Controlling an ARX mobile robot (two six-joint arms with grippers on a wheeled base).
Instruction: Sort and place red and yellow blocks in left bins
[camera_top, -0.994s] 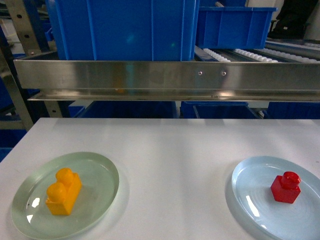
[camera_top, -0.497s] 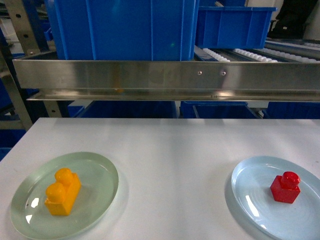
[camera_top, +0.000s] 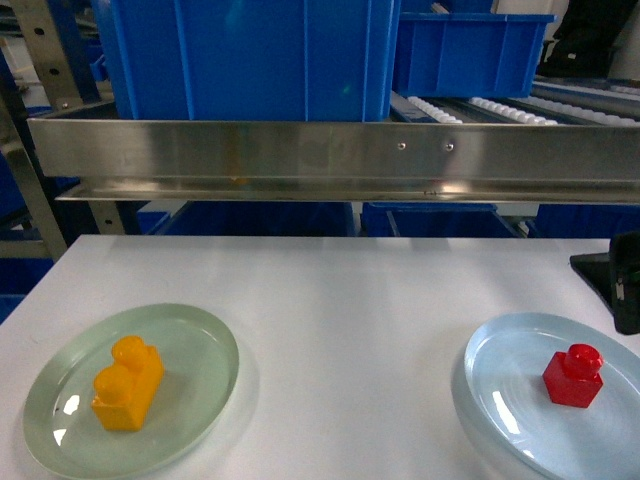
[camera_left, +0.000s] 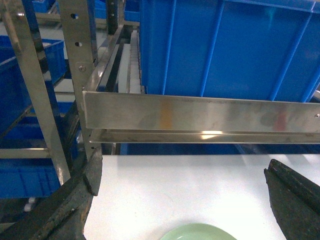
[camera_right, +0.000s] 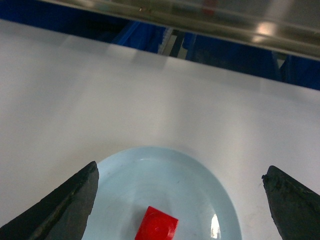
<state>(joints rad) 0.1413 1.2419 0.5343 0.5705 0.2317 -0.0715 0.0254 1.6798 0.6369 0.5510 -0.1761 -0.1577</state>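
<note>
Sitting upright: glossy red one-stud block (camera_top: 573, 376).

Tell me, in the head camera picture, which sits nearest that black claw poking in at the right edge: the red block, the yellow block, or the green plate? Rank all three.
Measured from the right gripper:
1. Red block, just below it on the pale-blue plate, right side.
2. Green plate, across the white table, on the left.
3. Yellow block, on that green plate, left of its near rim.

Bright, even overhead light; glare streaks the steel rail (camera_top: 330, 150); right wrist view softly blurred
</note>
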